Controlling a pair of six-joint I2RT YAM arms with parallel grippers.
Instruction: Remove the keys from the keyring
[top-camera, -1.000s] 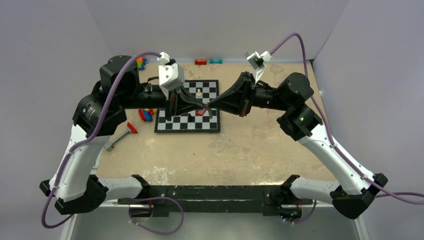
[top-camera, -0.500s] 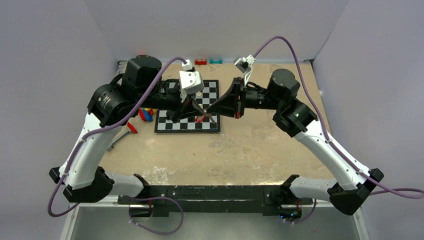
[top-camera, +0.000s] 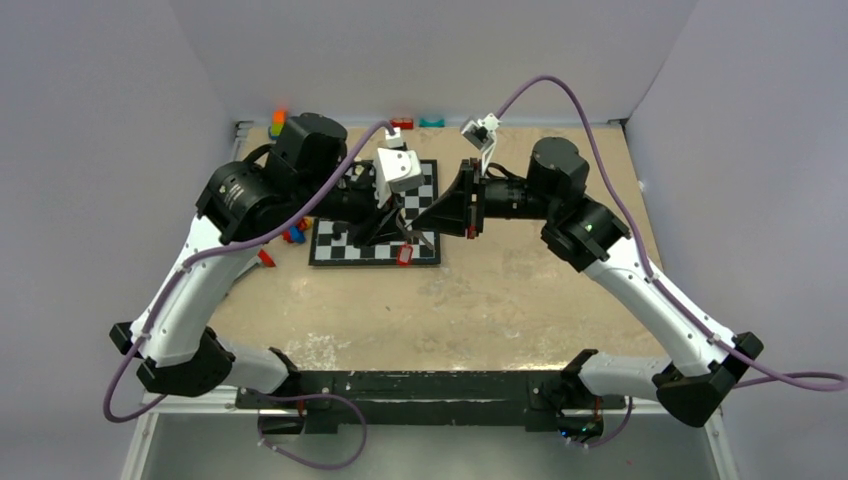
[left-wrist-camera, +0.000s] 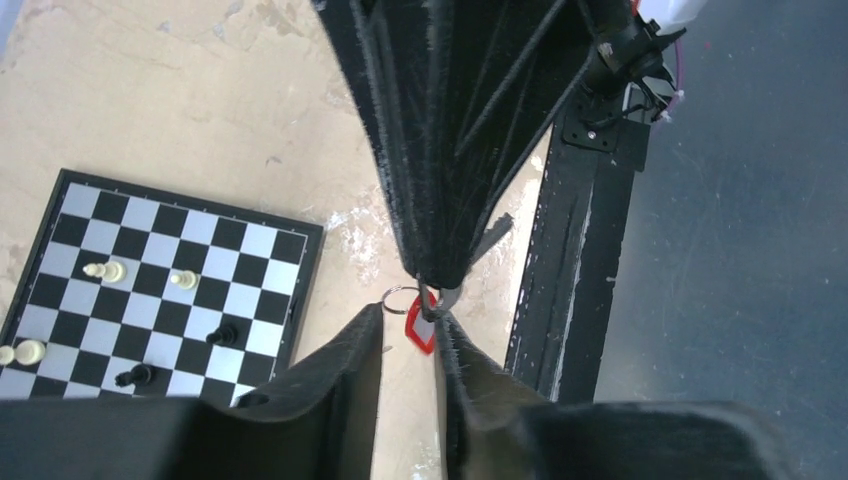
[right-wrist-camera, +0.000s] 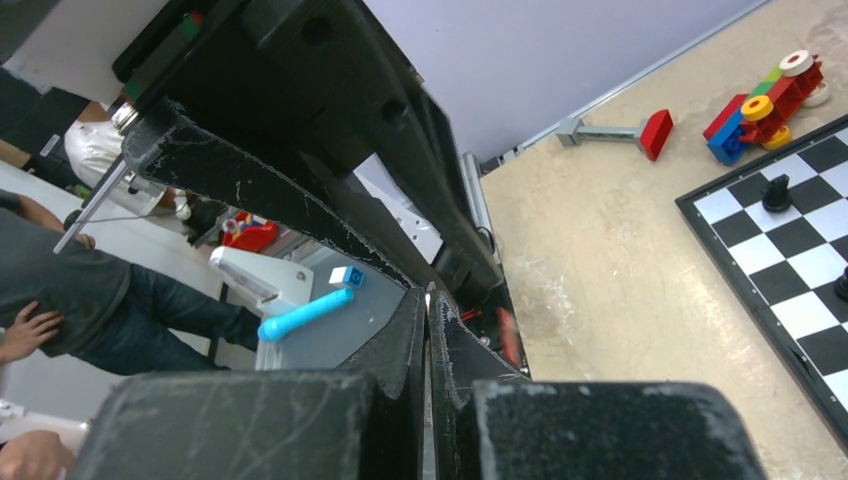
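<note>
1. Two pincers meet tip to tip above the near edge of the chessboard (top-camera: 375, 250).
2. Right pincer (right-wrist-camera: 428, 295) clenched on the keyring (left-wrist-camera: 399, 294); a grey key (left-wrist-camera: 492, 236) pokes out beside its tips.
3. Left pincer (left-wrist-camera: 409, 318) released, fingers apart, red tag (left-wrist-camera: 420, 325) hanging in the gap.
4. Keyring hangs clear of the worktop (top-camera: 500, 300), between both tips.

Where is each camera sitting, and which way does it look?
Top external: above and behind the robot, looking down on the table; the whole left arm and right arm show.
Left wrist: on the left arm, looking past the left gripper at the keyring and red tag by the right gripper; its own fingers show below.
Right wrist: on the right arm, looking along its own shut fingers toward the table's left side.
Shared: all three show the chessboard.
</note>
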